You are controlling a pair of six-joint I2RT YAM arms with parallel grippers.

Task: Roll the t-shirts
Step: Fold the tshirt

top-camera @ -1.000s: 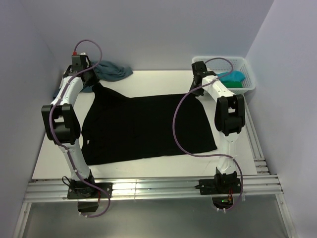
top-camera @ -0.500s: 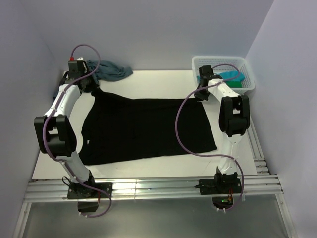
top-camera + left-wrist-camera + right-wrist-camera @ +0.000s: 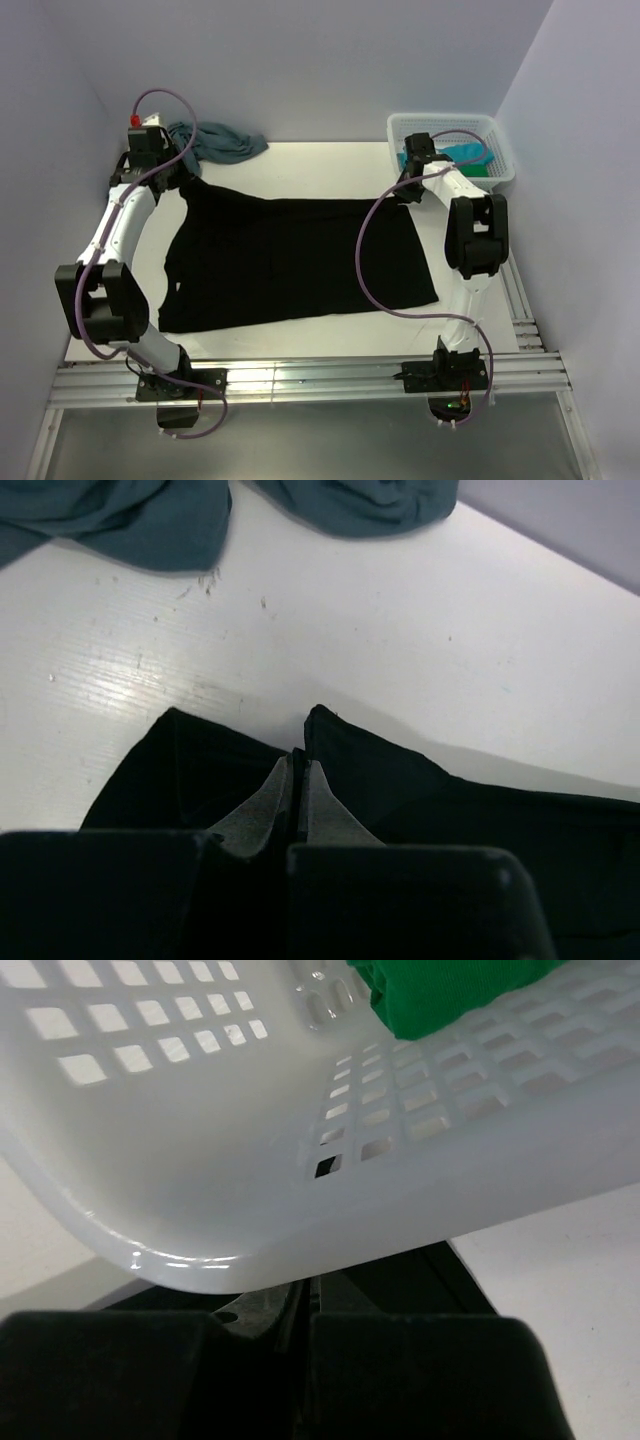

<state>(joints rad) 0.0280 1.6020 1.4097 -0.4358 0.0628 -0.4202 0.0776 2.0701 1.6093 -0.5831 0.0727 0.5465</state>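
Observation:
A large black t-shirt (image 3: 290, 260) lies spread flat across the table. My left gripper (image 3: 185, 180) is at its far-left corner, shut on a pinch of the black cloth (image 3: 400, 780), which rises in two peaks beside the fingertips (image 3: 285, 780). My right gripper (image 3: 405, 190) is at the far-right corner, shut on the black cloth (image 3: 420, 1275), its tips tucked right under the white basket's wall (image 3: 250, 1160). A dusty-blue t-shirt (image 3: 225, 142) lies crumpled at the back left, just beyond the left gripper (image 3: 300, 765). Turquoise (image 3: 468, 153) and green (image 3: 488, 170) t-shirts lie in the basket.
The white mesh basket (image 3: 440, 125) stands at the back right corner, touching or nearly touching the right wrist. Walls close in on the left, back and right. A metal rail (image 3: 300, 378) runs along the near edge by the arm bases.
Both grippers have moved slightly toward the front, the left also outward to the left, carrying the shirt's far corners. The far edge is drawn straighter and the right gripper is now against the basket.

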